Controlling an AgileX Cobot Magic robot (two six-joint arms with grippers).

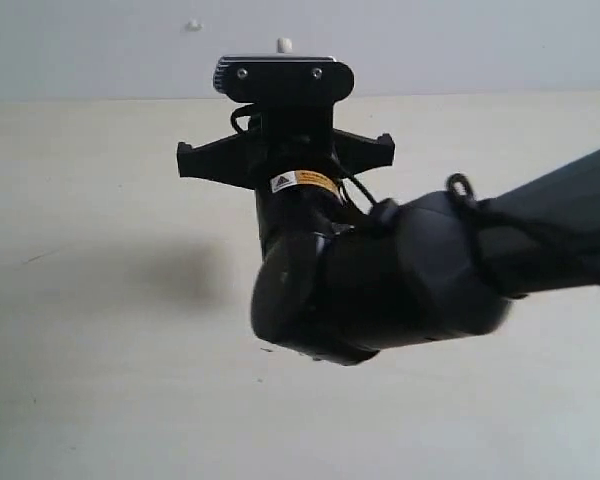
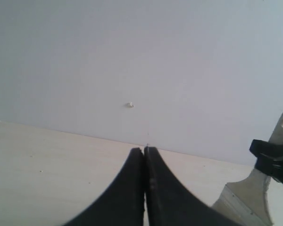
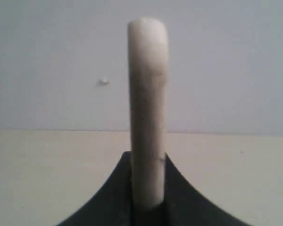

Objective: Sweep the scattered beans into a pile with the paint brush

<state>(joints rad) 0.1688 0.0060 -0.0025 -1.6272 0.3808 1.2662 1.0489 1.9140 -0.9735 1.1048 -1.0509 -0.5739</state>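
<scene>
Right gripper (image 3: 147, 165) is clamped on the brush (image 3: 147, 94) handle, hole end up, bristle end down; left gripper (image 2: 144, 157) is pressed closed on nothing. No beans show anywhere on the surface (image 1: 100, 380), so this reads as brush in hand, sweep not yet begun. Next move needs the beans located, bristles set down beside them, strokes drawn inward.
</scene>
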